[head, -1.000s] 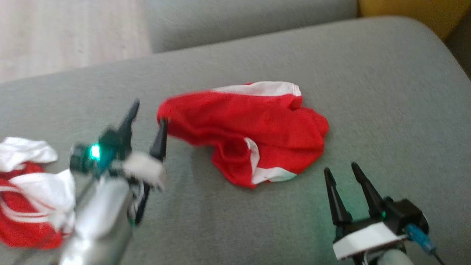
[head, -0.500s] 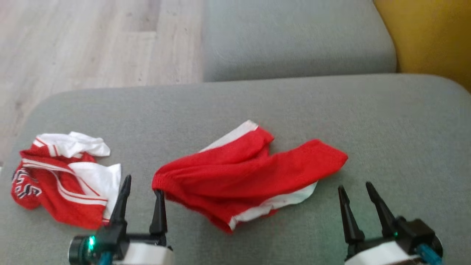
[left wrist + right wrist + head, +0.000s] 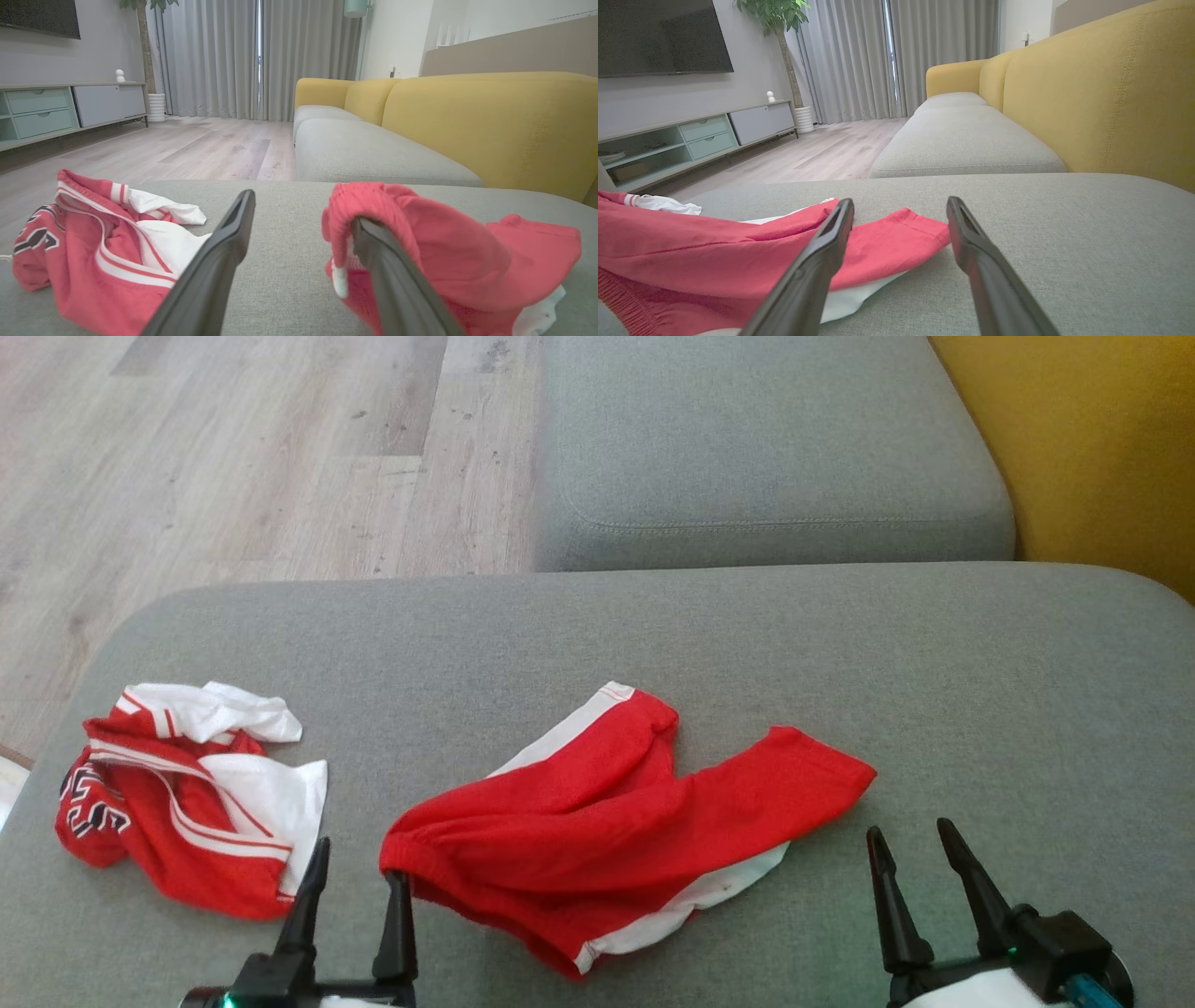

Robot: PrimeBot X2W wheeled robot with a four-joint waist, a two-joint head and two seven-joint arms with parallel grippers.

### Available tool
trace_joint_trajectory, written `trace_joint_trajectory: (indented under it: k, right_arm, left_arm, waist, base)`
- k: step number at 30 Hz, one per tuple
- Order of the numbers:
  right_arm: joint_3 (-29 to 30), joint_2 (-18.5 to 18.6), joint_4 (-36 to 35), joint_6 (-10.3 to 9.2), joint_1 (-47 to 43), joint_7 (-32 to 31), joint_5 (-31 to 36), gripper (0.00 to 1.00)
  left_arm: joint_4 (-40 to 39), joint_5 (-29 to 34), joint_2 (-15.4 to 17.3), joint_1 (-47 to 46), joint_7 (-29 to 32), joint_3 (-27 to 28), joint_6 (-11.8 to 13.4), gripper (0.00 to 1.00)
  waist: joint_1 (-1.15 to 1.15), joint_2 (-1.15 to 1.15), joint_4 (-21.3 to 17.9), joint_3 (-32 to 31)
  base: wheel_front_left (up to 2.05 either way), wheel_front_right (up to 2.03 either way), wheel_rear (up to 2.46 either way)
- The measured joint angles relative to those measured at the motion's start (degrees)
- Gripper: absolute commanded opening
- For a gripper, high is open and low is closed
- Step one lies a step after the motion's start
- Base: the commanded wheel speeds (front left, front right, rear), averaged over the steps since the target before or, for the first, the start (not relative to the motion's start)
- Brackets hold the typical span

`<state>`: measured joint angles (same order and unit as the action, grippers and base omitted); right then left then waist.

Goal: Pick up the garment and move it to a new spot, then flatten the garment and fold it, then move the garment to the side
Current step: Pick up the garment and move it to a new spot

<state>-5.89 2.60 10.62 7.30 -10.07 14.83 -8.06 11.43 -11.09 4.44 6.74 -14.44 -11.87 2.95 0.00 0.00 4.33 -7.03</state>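
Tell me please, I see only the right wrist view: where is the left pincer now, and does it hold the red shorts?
Observer: The left pincer is open at the waistband end of the red shorts. It clamps nothing.
Operator: Does it touch the cloth at all?
Observer: Yes. In the left wrist view one finger has its tip against the gathered waistband. The other finger stands apart from it, over bare cushion.
Operator: Is something else lying near that pincer?
Observer: A crumpled red and white garment lies on the robot's left of it, on the same grey cushion.
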Motion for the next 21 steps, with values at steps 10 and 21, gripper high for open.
trace_joint_trajectory:
  k: [10, 21]
  right_arm:
    - [-1.6, 0.0, 0.0, 0.0, 0.0, 0.0, 0.0, 1.0]
    - [-5.6, 0.0, -0.5, 0.0, 2.4, 0.0, 0.6, 1.0]
  left_arm:
    - [4.0, 2.3, -0.7, -2.0, 0.0, 0.8, -2.9, 1.0]
    - [18.3, 7.2, -1.7, -30.0, 0.0, -6.6, -7.1, 1.0]
  waist:
    - [0.0, 0.0, -2.0, 0.4]
    - [0.01, 0.0, -10.9, 3.9]
  base:
    - [0.0, 0.0, 0.0]
    - [0.0, 0.0, 0.0]
